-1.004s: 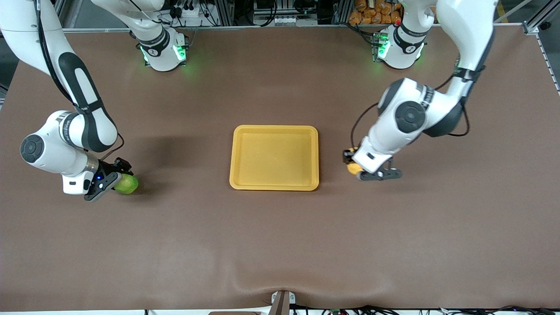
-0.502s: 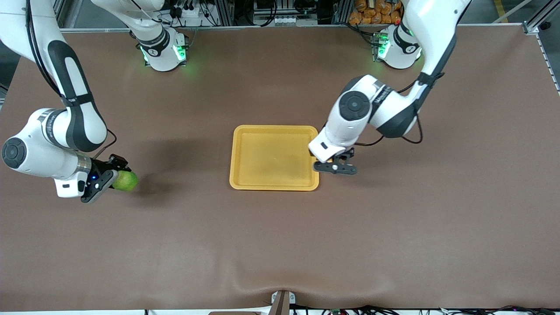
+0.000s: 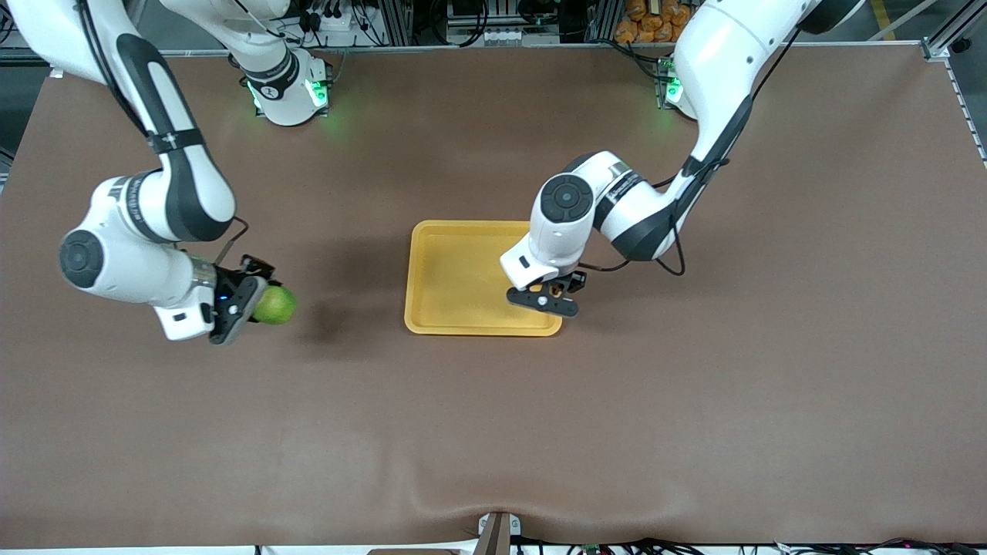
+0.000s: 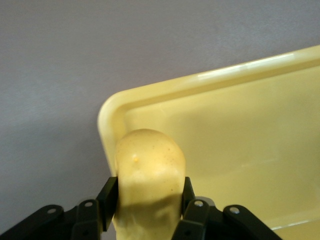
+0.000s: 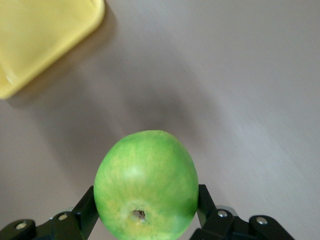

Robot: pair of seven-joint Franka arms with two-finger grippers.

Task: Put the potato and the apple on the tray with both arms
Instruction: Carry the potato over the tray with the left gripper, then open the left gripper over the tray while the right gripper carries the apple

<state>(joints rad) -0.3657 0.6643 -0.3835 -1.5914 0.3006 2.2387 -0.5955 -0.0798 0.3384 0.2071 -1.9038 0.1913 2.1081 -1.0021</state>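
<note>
The yellow tray (image 3: 455, 277) lies in the middle of the brown table. My left gripper (image 3: 549, 295) is shut on the yellow-orange potato (image 4: 149, 175) and holds it over the tray's corner nearest the front camera at the left arm's end; in the front view only a sliver of potato (image 3: 536, 287) shows under the hand. The left wrist view shows the tray's rim (image 4: 107, 120) just under the potato. My right gripper (image 3: 254, 302) is shut on the green apple (image 3: 275, 305) and holds it above bare table toward the right arm's end, apart from the tray. The apple (image 5: 146, 182) is in the lower middle of the right wrist view, with a tray corner (image 5: 45, 35) farther off.
The brown table mat (image 3: 493, 432) spreads wide around the tray. The two arm bases (image 3: 285, 92) with green lights stand at the table's edge farthest from the front camera. Cables and bagged goods (image 3: 655, 19) lie off the table past the bases.
My left gripper carried the potato from the table beside the tray to over the tray's corner. My right gripper lifted the apple and moved it toward the tray.
</note>
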